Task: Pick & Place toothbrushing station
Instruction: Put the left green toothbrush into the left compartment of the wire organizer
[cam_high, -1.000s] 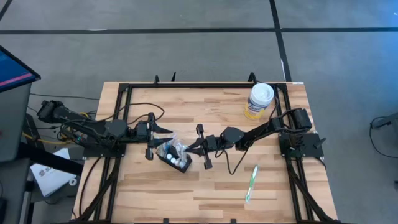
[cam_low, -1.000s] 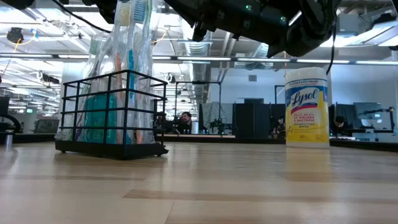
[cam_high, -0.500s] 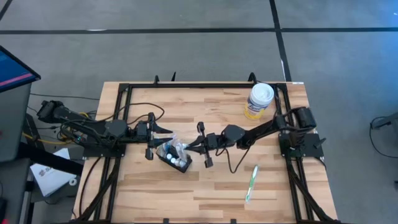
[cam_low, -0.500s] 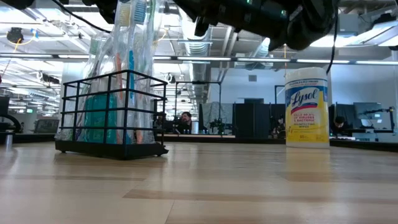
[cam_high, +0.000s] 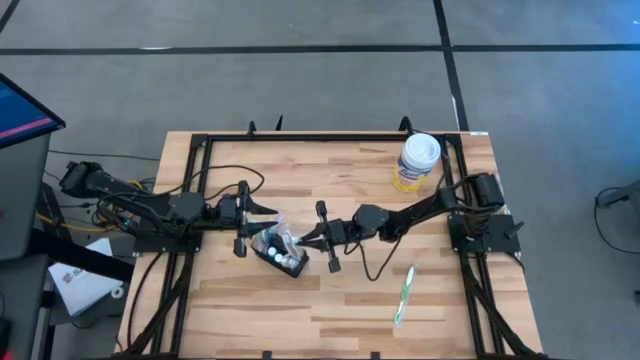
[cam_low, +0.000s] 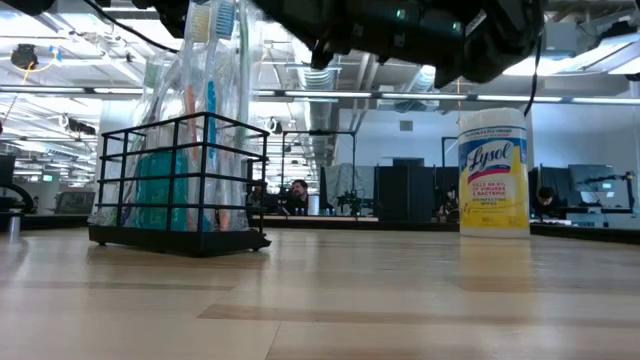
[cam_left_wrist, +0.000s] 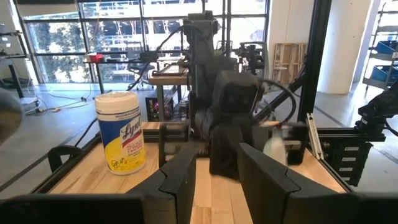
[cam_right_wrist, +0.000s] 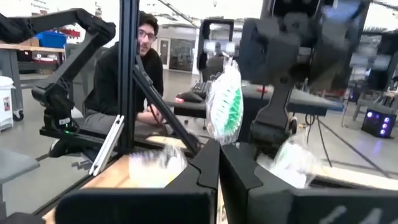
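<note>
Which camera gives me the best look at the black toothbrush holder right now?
The low view: the toothbrush holder stands side-on on the table, wire frame and wrapped brushes clear. The high view shows only its top, between the left gripper and right gripper. The right wrist view catches blurred wrapped brushes; the left wrist view doesn't clearly show it.
</note>
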